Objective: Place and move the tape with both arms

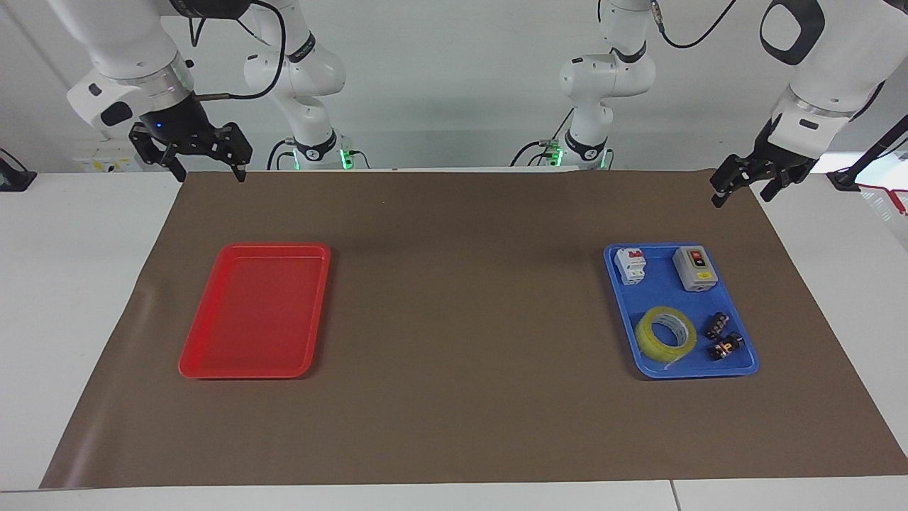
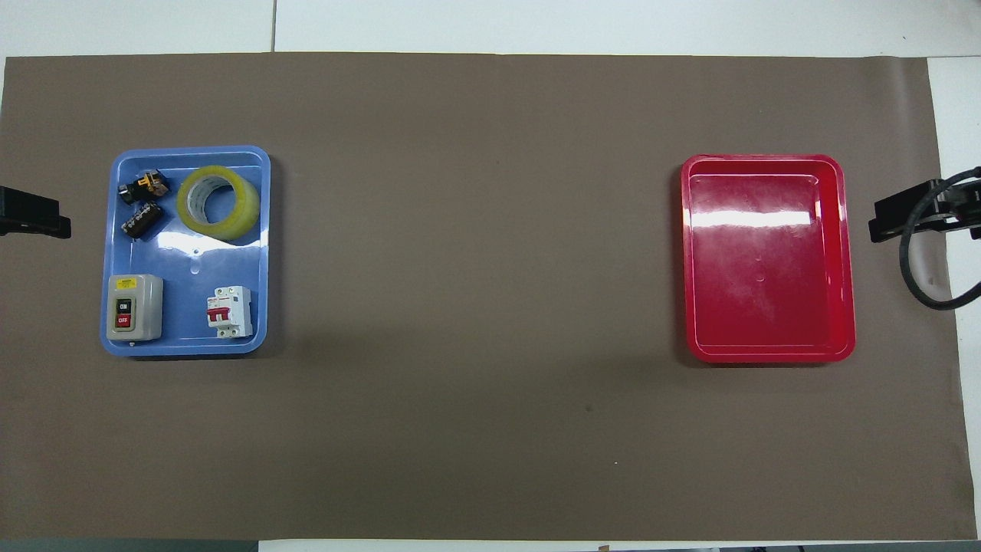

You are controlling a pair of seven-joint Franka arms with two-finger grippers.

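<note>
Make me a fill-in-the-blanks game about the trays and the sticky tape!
1. The tape lies in the ____ tray.
2. The red tray has ____ in it.
3. The switch box has a button marked ON and a red button marked ____.
4. The left gripper and the right gripper both hang over the table's ____ cover.

Missing words: blue; nothing; OFF; brown

bright, even | glare on red tray (image 2: 766,218) | soft shadows | perhaps slight edge blur
</note>
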